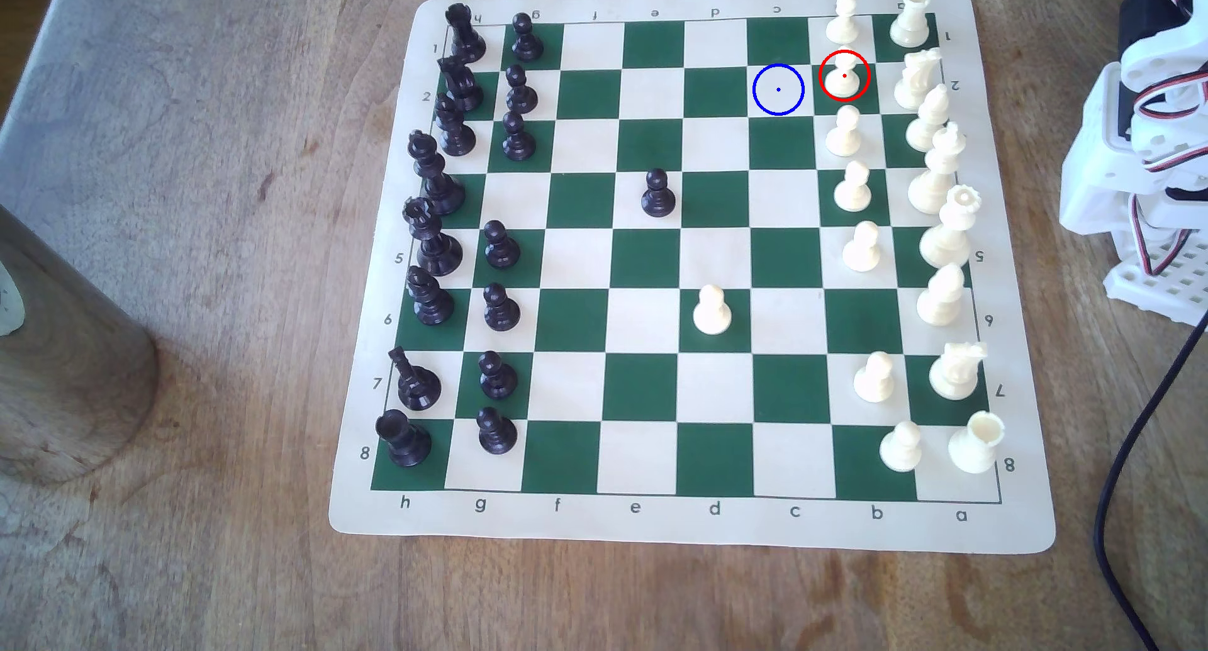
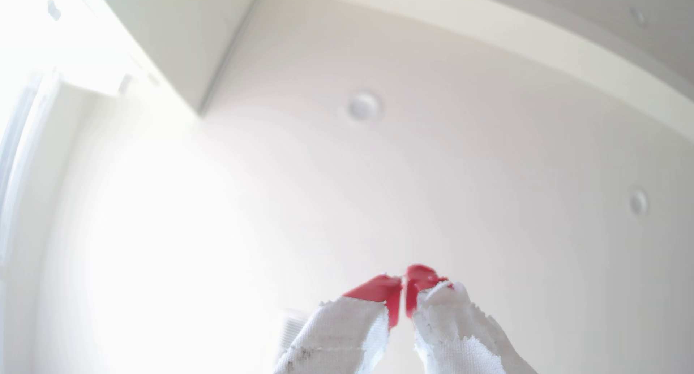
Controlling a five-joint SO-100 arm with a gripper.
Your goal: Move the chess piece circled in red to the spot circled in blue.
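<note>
On wooden counter [image 1: 196, 298], green-and-cream chessboard [image 1: 654, 514] as landmark. At its edge on the exterior view's right, folded white arm [image 1: 1137, 141]; claw [image 2: 403, 289] aimed at ceiling, red tips nearly touching, gripping nothing. Near that edge, chess piece [image 1: 843, 79] upright in red ring, untouched. Just beside, boardward, blue-ringed spot [image 1: 778, 90], bare. Likely risks: knocking neighbouring cream pawns [image 1: 843, 132] or knight [image 1: 915, 79], closely packed; wrong pawn grabbed, all alike.
</note>
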